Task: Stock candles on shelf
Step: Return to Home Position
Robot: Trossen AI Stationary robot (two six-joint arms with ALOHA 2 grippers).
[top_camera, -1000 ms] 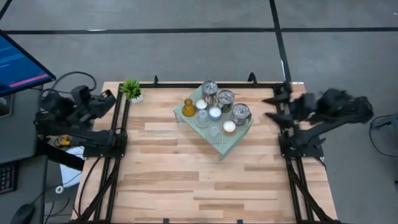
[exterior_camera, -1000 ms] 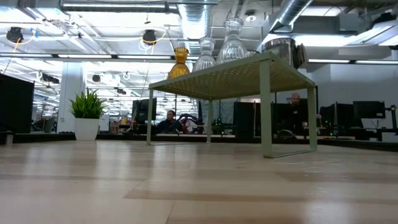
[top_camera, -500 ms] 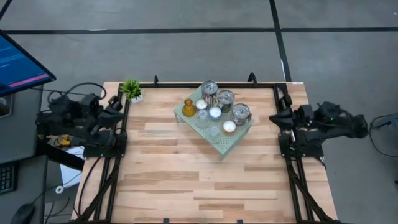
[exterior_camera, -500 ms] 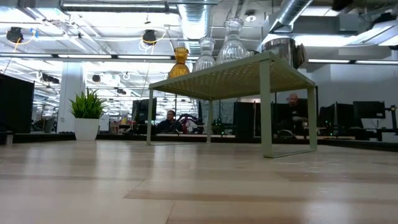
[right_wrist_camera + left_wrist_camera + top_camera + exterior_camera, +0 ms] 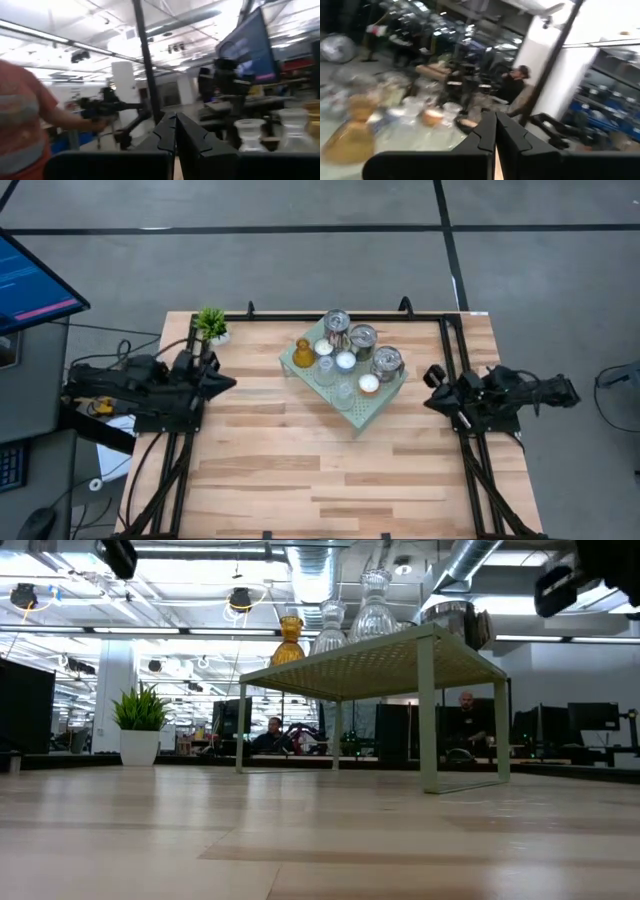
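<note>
Both arms sit drawn in at the sides of the desk (image 5: 300, 475), and neither holds anything. The left arm (image 5: 140, 383) lies along the left edge with its jaws pointing inward over the wood. In the left wrist view the two dark fingers (image 5: 485, 132) are pressed together. The right arm (image 5: 500, 392) lies at the right edge, and its jaws are likewise pressed together, as its fingers (image 5: 167, 131) show in the right wrist view.

Between the two pairs of jaws stands the shelf (image 5: 358, 414), turned at an angle and nearer the right jaws than the left. It touches neither pair.

All the candles I can see are on top of it. Three silver tins (image 5: 362, 337) run in a line along the side toward the back of the desk. The amber glass holder (image 5: 303, 354) is at the corner closest to the left jaws. White tealights (image 5: 369, 384) and clear glass holders (image 5: 325, 370) fill the middle.

From desk height, the amber holder, the clear glass and one tin (image 5: 455, 622) rise upright above the shelf's edge.

A small potted plant (image 5: 211, 323) stands just beyond the left jaws, at the back corner of the desk. People (image 5: 272, 730) sit in the room behind.
</note>
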